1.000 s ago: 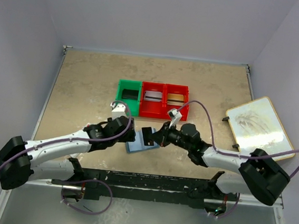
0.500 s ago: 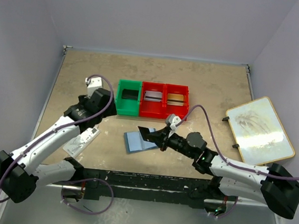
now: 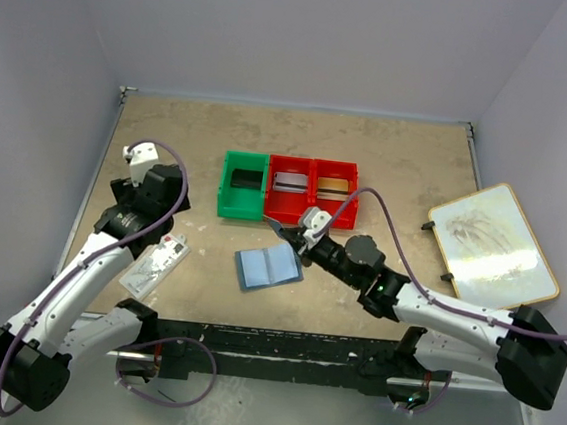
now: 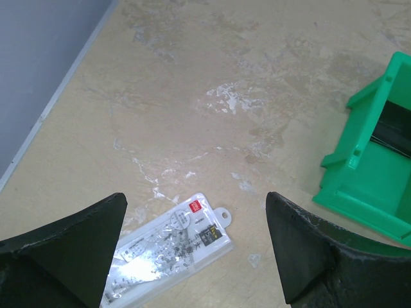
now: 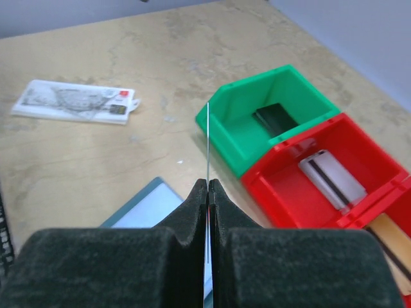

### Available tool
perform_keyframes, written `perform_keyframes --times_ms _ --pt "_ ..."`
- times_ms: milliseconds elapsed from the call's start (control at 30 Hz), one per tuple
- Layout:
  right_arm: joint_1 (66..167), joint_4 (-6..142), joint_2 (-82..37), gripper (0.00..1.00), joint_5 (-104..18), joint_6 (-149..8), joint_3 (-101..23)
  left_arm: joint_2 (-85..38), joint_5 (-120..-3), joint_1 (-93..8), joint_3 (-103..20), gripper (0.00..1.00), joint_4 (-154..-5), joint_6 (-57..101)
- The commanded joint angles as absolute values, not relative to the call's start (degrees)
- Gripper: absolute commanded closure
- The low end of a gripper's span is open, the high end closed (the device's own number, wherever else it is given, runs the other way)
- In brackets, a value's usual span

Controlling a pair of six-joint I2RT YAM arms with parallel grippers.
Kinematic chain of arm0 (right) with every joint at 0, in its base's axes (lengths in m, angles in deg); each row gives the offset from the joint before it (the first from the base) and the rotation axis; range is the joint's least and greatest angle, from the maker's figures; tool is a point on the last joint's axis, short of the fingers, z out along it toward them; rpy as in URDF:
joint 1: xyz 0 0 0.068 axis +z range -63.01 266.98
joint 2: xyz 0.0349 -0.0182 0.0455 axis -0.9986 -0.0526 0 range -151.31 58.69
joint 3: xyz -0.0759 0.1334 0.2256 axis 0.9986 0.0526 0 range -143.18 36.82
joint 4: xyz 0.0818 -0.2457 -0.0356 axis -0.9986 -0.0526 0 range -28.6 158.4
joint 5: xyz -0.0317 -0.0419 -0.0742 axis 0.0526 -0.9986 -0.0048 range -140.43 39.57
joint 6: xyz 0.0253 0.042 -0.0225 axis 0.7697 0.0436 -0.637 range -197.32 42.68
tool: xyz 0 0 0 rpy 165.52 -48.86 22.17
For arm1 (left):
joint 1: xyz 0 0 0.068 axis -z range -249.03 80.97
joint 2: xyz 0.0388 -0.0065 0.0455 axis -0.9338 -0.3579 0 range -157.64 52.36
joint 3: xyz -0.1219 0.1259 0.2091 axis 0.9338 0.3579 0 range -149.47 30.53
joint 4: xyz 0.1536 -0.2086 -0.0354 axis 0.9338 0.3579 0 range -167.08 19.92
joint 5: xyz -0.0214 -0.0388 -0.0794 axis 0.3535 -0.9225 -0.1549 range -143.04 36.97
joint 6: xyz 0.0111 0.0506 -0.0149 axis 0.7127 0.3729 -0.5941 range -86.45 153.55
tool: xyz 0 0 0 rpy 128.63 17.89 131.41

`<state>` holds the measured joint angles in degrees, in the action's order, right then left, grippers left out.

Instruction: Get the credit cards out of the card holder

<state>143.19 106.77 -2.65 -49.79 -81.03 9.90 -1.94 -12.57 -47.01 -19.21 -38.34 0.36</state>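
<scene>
The card holder (image 3: 268, 267) lies open and flat, its light blue inside facing up; it also shows in the right wrist view as the card holder (image 5: 142, 206). My right gripper (image 3: 298, 237) is shut on a credit card (image 3: 278, 229), lifted above the holder's far edge beside the green bin. That card (image 5: 209, 138) stands edge-on between the pads. A dark card (image 3: 247, 179), a silver one (image 3: 288, 182) and a gold one (image 3: 333, 186) lie in the bins. My left gripper (image 3: 160, 207) hangs open and empty at the left, above the white packet (image 4: 167, 247).
A green bin (image 3: 242, 196) and two red bins (image 3: 310, 207) stand in a row behind the holder. The white packet (image 3: 155, 263) lies at the left. A cream board (image 3: 492, 238) rests at the right edge. Grey walls enclose the table.
My left arm has swung away from the card holder to the far left and its jaws have opened. My right gripper has pulled the card up out of the holder toward the bins.
</scene>
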Motion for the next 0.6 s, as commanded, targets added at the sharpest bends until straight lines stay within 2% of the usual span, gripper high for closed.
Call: perform_keyframes --times_ms 0,233,567 --pt "143.3 105.5 -6.8 1.00 -54.7 -89.4 3.0 -0.4 -7.5 -47.3 -19.7 0.13 -38.7 1.3" --pt "143.2 99.0 -21.4 1.00 -58.0 -100.1 -11.4 -0.1 -6.6 -47.3 -20.1 0.13 -38.1 1.3" --pt "141.1 79.2 -45.9 1.00 -60.6 -99.0 -40.6 4.4 -2.4 -47.2 -20.2 0.13 -37.9 0.4"
